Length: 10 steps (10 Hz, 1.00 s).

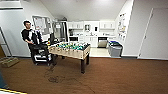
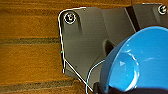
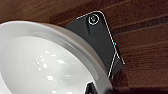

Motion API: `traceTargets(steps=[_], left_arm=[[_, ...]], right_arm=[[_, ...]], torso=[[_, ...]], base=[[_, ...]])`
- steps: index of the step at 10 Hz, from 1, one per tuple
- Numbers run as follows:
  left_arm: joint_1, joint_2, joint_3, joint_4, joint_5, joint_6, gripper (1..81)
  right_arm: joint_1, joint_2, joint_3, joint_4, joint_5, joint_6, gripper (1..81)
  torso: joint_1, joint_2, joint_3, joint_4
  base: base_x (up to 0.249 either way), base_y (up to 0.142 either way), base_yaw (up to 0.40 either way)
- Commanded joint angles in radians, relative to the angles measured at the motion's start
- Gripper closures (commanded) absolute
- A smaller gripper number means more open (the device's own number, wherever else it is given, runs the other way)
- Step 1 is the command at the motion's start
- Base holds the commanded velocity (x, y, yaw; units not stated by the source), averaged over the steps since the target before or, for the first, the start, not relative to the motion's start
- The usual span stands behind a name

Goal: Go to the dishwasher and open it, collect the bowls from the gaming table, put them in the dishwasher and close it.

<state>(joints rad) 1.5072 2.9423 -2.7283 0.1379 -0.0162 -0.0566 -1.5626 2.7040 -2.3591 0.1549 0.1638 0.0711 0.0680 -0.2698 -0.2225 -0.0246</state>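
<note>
Bowls sit close before both our wrist cameras: the blue bowl [image 2: 135, 65], glossy and deep with a round flat base, looms large in the left wrist view beside our dark plate, and the white bowl [image 3: 47, 62], smooth, shallow and speckled with light glints, takes up much of the right wrist view. We cannot make out the fingers of either gripper, so we cannot tell whether they are parted or clamped on these bowls. Under both bowls lies brown carpet [image 2: 30, 57] with a ribbed, striped weave. Our head view gives what the wrist views lack, the room itself: the gaming table [image 1: 71, 50], a pale wooden box on dark legs with a green field and rods across it, stands on the carpet ahead and to the left. Far behind it, in the white kitchen, the dishwasher [image 1: 102, 42] shows as a steel-grey front under the counter, beside grey bins [image 1: 115, 48]. A person [image 1: 29, 37] in dark clothes stands at a black cart [image 1: 41, 53] left of the table.
</note>
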Motion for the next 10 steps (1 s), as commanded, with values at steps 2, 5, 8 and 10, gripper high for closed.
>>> traceTargets(steps=[2,5,8,10], left_arm=[[-0.052,-0.006,-0.002,0.009,0.051,0.0,81.1],[-0.052,-0.006,-0.002,0.009,0.05,0.0,81.1],[-0.052,-0.005,-0.002,0.009,0.048,0.0,81.1],[-0.052,-0.003,-0.002,0.009,0.048,0.0,81.1]], right_arm=[[0.046,-0.028,0.003,-0.012,-0.043,-0.002,81.1],[0.046,-0.027,0.003,-0.012,-0.043,-0.002,81.1],[0.046,-0.027,0.003,-0.012,-0.043,-0.002,81.1],[0.048,-0.025,0.002,-0.012,-0.043,-0.002,81.1]], torso=[[0.0,0.0,0.0,0.0],[-0.002,0.0,0.0,0.0],[-0.002,-0.001,0.0,0.0],[-0.002,-0.001,0.0,0.0]], base=[[0.0,0.0,0.0],[0.075,0.0,0.0],[0.151,0.0,0.0],[0.153,0.0,0.0]])
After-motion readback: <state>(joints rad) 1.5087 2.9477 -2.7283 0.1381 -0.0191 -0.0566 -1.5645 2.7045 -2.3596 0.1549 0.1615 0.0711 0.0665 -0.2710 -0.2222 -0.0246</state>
